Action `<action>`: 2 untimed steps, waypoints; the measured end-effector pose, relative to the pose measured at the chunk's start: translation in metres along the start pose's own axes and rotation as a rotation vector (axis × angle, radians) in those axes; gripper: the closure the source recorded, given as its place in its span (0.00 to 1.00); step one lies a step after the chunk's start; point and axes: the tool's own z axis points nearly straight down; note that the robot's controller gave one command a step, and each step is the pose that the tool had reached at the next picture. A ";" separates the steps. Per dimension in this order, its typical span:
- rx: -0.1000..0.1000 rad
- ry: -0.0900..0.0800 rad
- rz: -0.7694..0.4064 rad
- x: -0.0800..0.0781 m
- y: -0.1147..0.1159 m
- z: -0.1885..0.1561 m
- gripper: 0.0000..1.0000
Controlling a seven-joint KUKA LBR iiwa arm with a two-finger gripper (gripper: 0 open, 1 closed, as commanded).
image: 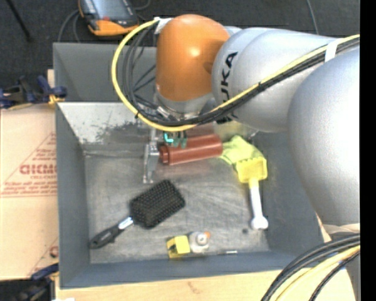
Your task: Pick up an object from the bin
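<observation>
My gripper (150,173) reaches down under the arm's orange cover to the bin floor at the back middle. A red-brown cylinder (193,150) with a dark left end lies on its side just right of the gripper, close against it. Whether the gripper grasps it is hidden. A black hairbrush (155,204) lies a little in front of the gripper, its handle pointing to the front left.
A yellow-green cloth (240,147) sits to the right of the cylinder. A yellow-headed brush with a white handle (256,200) lies along the right side. A small yellow and white object (188,243) rests by the front wall. The arm covers the bin's back right.
</observation>
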 end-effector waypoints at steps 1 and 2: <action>-0.001 -0.009 0.002 -0.002 -0.001 -0.005 0.00; 0.000 -0.011 -0.105 0.012 -0.016 0.039 0.00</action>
